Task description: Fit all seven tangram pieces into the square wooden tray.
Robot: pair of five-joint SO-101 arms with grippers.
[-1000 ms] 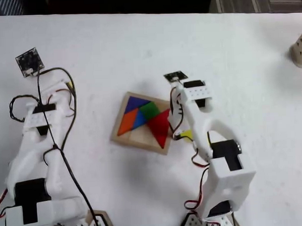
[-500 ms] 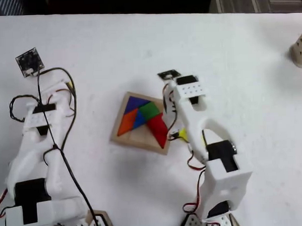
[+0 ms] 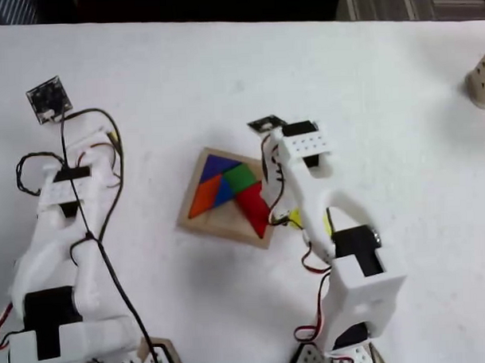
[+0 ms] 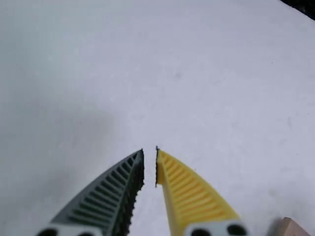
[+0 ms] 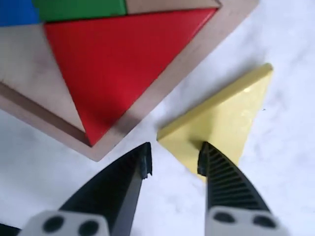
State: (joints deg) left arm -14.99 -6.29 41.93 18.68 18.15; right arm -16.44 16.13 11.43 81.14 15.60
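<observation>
Tray (image 5: 167, 81) corner, yellow triangle (image 5: 226, 118) just beside it, right jaws apart

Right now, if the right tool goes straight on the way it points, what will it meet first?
Probably the yellow triangle: its near corner lies just ahead of the right tool, between the open fingers. The wooden tray comes after. The tool's height is unclear.

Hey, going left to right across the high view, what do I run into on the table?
Left arm → square wooden tray → right arm → beige perforated object at the right edge.
</observation>
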